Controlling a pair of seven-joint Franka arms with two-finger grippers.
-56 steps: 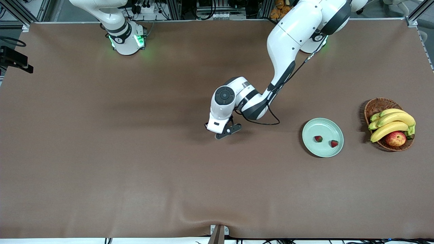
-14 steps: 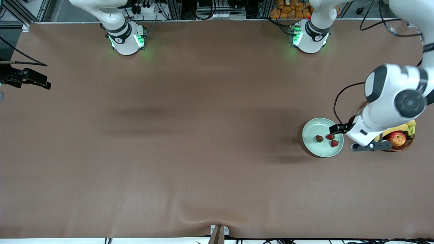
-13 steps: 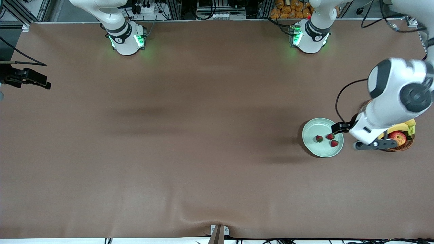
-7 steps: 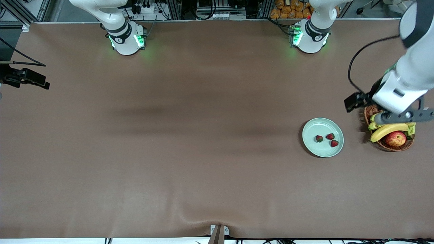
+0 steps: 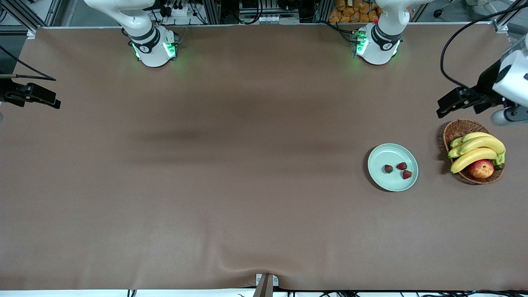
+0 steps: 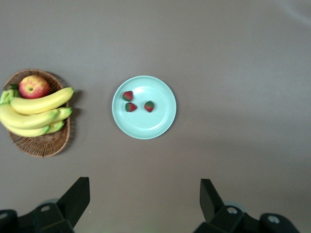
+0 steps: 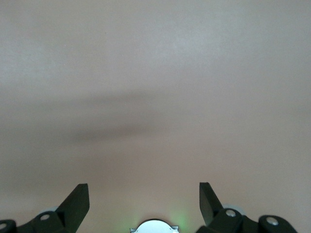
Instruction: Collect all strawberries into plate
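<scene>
Three small red strawberries (image 5: 401, 166) lie close together on the pale mint-green plate (image 5: 381, 154), toward the left arm's end of the table. In the left wrist view the plate (image 6: 146, 127) and the berries (image 6: 130, 107) show from high above. My left gripper (image 6: 144, 200) is open and empty, raised high over the table beside the basket; its hand shows at the edge of the front view (image 5: 509, 86). My right gripper (image 7: 144, 201) is open and empty, held high over bare table near its own base.
A brown wicker basket (image 5: 458, 128) with bananas (image 5: 478, 144) and a red-yellow apple (image 5: 481, 168) stands beside the plate, toward the left arm's end. It also shows in the left wrist view (image 6: 39, 144). A black part of the right arm (image 5: 31, 94) shows at the table's edge.
The plate held two strawberries at first and now holds three. My left gripper has risen from the plate's rim and moved away past the basket. The right arm has moved only slightly.
</scene>
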